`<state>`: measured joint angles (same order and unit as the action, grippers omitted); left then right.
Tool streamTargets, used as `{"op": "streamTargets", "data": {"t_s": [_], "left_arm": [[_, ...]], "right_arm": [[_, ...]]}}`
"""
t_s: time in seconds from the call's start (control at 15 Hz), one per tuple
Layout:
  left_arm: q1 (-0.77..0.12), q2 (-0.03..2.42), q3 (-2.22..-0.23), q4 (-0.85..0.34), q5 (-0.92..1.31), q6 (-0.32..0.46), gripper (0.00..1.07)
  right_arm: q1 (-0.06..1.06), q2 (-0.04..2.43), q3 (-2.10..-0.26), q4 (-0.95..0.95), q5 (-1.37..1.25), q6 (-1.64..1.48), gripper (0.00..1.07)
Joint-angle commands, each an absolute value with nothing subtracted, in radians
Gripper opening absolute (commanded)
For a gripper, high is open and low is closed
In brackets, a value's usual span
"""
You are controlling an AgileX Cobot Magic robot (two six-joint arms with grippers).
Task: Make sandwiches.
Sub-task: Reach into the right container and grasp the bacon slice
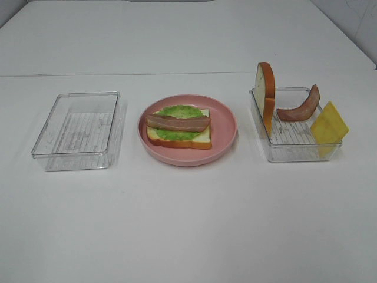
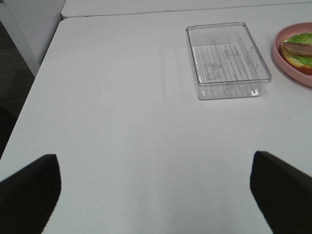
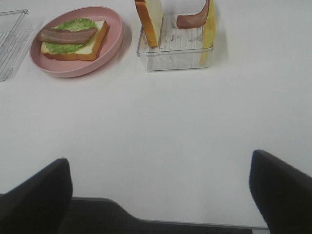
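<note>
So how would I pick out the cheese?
On the white table, look right of the pink plate to the clear tray holding loose pieces. The cheese square leans at that tray's right end; it is the only flat yellow piece, beside a curved bacon strip and an upright bread slice.

White tabletop (image 1: 188, 230), seen from above. Middle: a round pink plate (image 1: 227, 127) carries a flat bread slice (image 1: 200, 140) topped with a lettuce leaf (image 1: 179, 111) and a bacon strip (image 1: 178, 122) laid across it. Toward the left edge: a clear tray (image 1: 41, 150). Toward the right edge: a second tray (image 1: 294, 154) holds an upright bread slice (image 1: 265, 94) at the wall nearest the plate, a curved bacon piece (image 1: 300, 106) and a tilted cheese square (image 1: 329, 125).
</note>
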<state>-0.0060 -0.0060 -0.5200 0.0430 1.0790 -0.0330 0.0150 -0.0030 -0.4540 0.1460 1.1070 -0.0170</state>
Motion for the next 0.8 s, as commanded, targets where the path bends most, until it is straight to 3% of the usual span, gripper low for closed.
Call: {"op": "streamTargets", "data": {"t_s": [0.07, 0.13, 0.8], "left_arm": [[0.018, -0.023, -0.516, 0.029, 1.074, -0.035, 0.98], [0.062, -0.026, -0.516, 0.028, 1.074, -0.033, 0.98], [0.064, -0.019, -0.516, -0.018, 1.075, -0.03, 0.98]], "right_arm": [[0.012, -0.028, -0.45, 0.152, 1.095, -0.025, 0.94], [0.012, -0.028, -0.45, 0.152, 1.095, -0.025, 0.94], [0.012, -0.028, -0.45, 0.152, 1.094, -0.026, 0.94]]}}
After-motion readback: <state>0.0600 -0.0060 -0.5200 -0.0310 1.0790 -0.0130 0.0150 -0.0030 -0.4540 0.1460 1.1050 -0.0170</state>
